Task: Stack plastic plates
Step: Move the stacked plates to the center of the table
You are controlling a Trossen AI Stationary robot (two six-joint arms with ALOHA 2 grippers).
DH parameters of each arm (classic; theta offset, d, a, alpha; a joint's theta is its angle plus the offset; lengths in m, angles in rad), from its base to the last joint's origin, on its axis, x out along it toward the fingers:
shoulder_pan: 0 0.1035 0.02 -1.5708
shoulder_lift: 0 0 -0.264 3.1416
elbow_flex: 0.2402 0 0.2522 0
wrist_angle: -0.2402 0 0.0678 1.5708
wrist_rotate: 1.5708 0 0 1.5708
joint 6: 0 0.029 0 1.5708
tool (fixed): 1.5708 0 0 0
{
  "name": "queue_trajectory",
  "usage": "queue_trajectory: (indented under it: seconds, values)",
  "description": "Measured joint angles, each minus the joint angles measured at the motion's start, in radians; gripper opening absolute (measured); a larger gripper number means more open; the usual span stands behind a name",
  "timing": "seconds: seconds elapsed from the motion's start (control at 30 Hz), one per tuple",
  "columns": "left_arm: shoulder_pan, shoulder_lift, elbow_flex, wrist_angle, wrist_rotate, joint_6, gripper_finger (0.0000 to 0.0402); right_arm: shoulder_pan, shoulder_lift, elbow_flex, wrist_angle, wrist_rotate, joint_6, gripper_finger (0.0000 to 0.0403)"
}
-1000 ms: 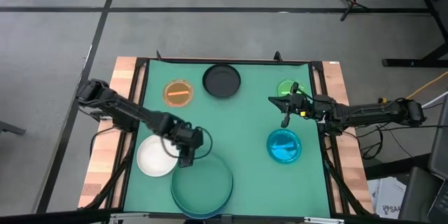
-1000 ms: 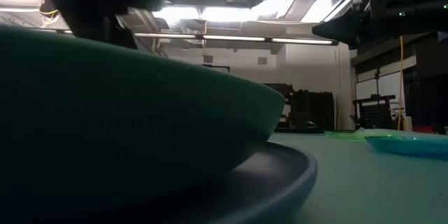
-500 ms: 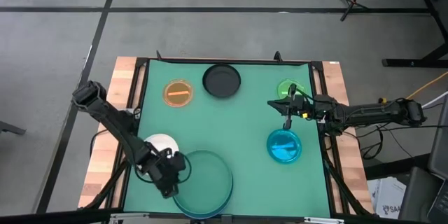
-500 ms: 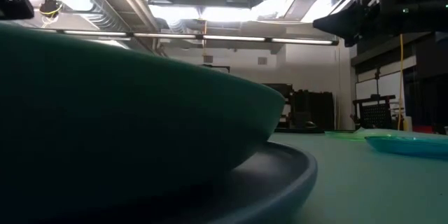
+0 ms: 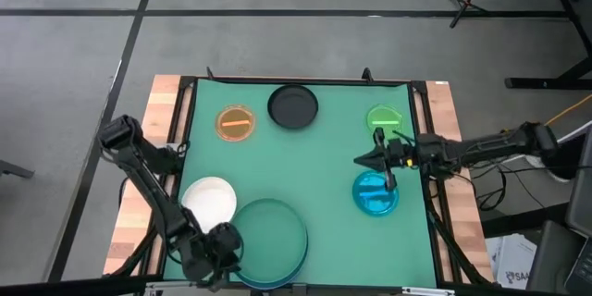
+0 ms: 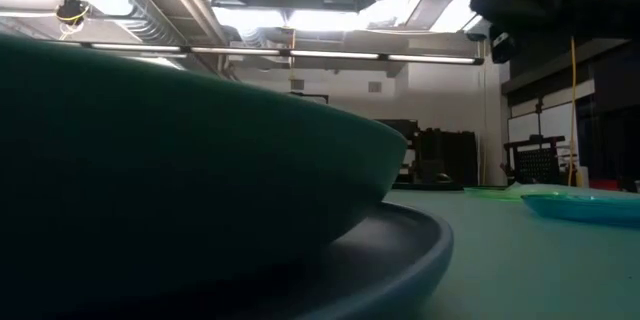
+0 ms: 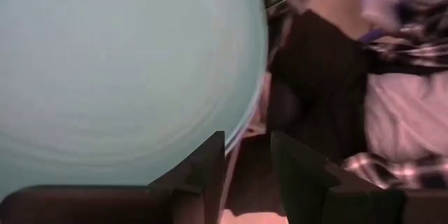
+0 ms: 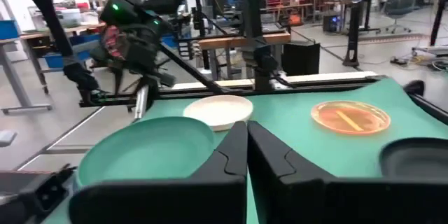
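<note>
stacking underway: teal plate (image 5: pixel 266 233) nested on a larger plate at the tabletop's (image 5: pixel 314 166) near edge. left claw (image 5: pixel 217 243) released beside it. right claw (image 5: pixel 389 179) clenched, empty, over cyan plate (image 5: pixel 375 196); should open wide before lowering onto the rim.

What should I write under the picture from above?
Seven plates on a green table; left gripper by the big stack.

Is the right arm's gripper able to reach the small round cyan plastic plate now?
Probably yes: the shut right gripper hovers over the cyan plate, with nothing lying on it.
</note>
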Motion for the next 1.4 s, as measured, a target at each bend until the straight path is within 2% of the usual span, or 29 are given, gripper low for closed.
queue_trajectory:
  seconds: [0.23,0.37,0.47,0.6,0.73,0.93,1.03,1.4]
  values:
    - [-0.025,0.090,0.000,0.056,0.070,-0.062,0.0110,0.201,0.000,0.000,0.023,0.238,-0.056,0.0001]
    - [-0.036,0.125,0.000,0.067,0.096,-0.073,0.0110,0.256,0.000,0.000,0.026,0.314,-0.058,0.0001]
    - [-0.044,0.144,-0.001,0.077,0.161,-0.116,0.0110,0.280,0.000,0.000,0.023,0.348,-0.058,0.0001]
    - [-0.061,0.148,-0.002,0.124,0.194,-0.152,0.0110,0.285,0.000,0.000,0.022,0.363,-0.058,0.0001]
    - [-0.072,0.160,-0.002,0.105,0.145,-0.169,0.0110,0.284,0.000,0.000,0.020,0.368,-0.057,0.0001]
    - [-0.059,0.234,-0.002,0.159,0.209,-0.204,0.0110,0.284,0.000,0.000,0.020,0.368,-0.058,0.0001]
    - [-0.048,0.252,-0.002,0.214,0.189,-0.164,0.0110,0.284,0.000,0.000,0.021,0.368,-0.058,0.0001]
    - [0.018,0.258,-0.002,0.189,0.089,-0.078,0.0110,0.284,0.000,0.000,0.023,0.386,-0.076,0.0001]
